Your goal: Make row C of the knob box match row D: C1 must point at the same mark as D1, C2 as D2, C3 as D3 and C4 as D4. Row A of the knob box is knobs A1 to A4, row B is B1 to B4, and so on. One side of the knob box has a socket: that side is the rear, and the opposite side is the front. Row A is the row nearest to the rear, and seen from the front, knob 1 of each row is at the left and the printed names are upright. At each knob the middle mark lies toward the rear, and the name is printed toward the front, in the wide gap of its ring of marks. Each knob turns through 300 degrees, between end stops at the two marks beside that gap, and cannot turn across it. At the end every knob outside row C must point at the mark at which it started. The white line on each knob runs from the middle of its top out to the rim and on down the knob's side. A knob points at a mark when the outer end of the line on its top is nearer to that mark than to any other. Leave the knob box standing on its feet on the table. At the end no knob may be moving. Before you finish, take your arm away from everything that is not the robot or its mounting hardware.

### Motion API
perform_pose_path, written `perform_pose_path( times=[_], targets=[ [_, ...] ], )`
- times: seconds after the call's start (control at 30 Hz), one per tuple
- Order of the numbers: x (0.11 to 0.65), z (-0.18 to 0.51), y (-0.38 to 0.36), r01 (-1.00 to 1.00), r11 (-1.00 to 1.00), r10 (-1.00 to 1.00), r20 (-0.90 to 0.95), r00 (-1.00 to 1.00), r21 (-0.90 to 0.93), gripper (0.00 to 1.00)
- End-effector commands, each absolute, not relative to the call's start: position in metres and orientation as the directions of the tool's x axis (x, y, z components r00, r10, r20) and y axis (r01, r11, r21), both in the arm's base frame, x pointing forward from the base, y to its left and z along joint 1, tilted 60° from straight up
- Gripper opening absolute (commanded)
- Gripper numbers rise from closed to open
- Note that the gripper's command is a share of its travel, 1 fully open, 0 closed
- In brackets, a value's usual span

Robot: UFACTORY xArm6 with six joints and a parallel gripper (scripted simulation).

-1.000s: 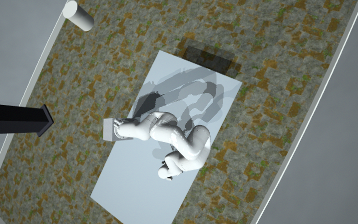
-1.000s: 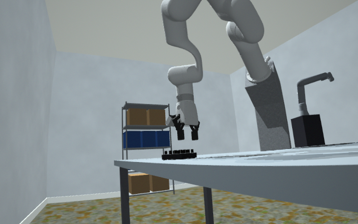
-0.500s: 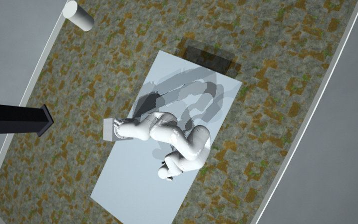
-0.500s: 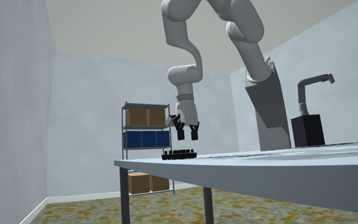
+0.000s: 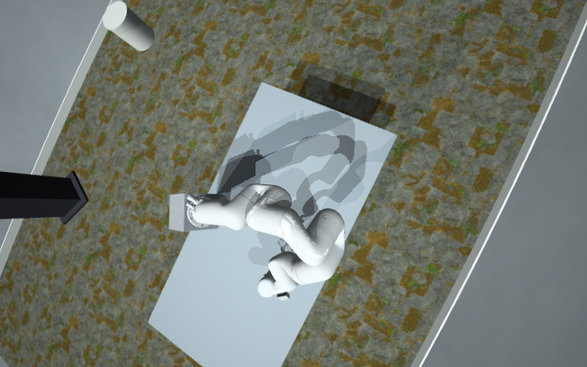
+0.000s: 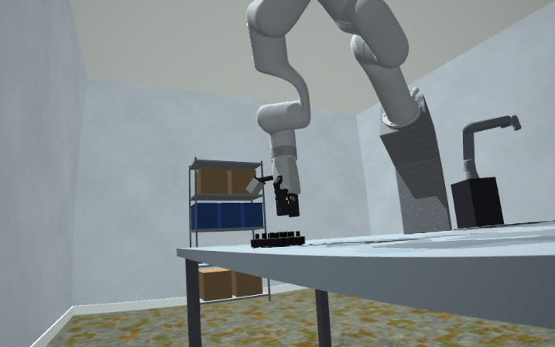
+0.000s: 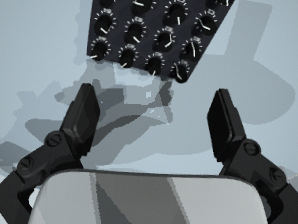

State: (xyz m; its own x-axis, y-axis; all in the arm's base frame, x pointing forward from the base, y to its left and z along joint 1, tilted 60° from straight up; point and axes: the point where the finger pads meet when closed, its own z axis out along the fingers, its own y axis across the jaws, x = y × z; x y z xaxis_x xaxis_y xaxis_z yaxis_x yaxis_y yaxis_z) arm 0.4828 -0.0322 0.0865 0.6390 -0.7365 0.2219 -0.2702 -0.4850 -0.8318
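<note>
The dark knob box [image 6: 277,242] [image 7: 155,21] stands flat on the table, turned at an angle in the wrist view and cut off by its top edge. Three rows of black knobs show there, with part of another. The names appear on the upper side of the knobs, so the rear seems to face the bottom of that view; the socket is not seen. White lines in the bottom row [image 7: 127,57] point mostly down or down-left. Rows C and D are partly out of view. My gripper [image 7: 154,99] [image 6: 288,214] is wide open and empty, above the box in the exterior view.
The pale table [image 5: 222,292] [image 6: 400,248] ends close beside the box in the exterior view. In the top view the arm [image 5: 286,228] hides the box. A shelf [image 6: 227,197] with boxes and another arm on a black pedestal [image 6: 477,202] stand in the background.
</note>
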Motion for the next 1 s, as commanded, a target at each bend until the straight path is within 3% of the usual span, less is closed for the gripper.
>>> perform_pose_path(
  times=[0.0,0.47,0.97],
  targets=[
    [0.483,0.086,-0.037,-0.199,-0.554,-0.688,0.31,0.656,-0.808,1.0],
    [0.485,0.08,-0.056,0.084,-0.785,-0.405,0.611,0.681,-0.614,1.0],
    [0.485,0.075,-0.073,0.336,-0.88,-0.076,0.798,0.598,-0.336,1.0]
  ],
)
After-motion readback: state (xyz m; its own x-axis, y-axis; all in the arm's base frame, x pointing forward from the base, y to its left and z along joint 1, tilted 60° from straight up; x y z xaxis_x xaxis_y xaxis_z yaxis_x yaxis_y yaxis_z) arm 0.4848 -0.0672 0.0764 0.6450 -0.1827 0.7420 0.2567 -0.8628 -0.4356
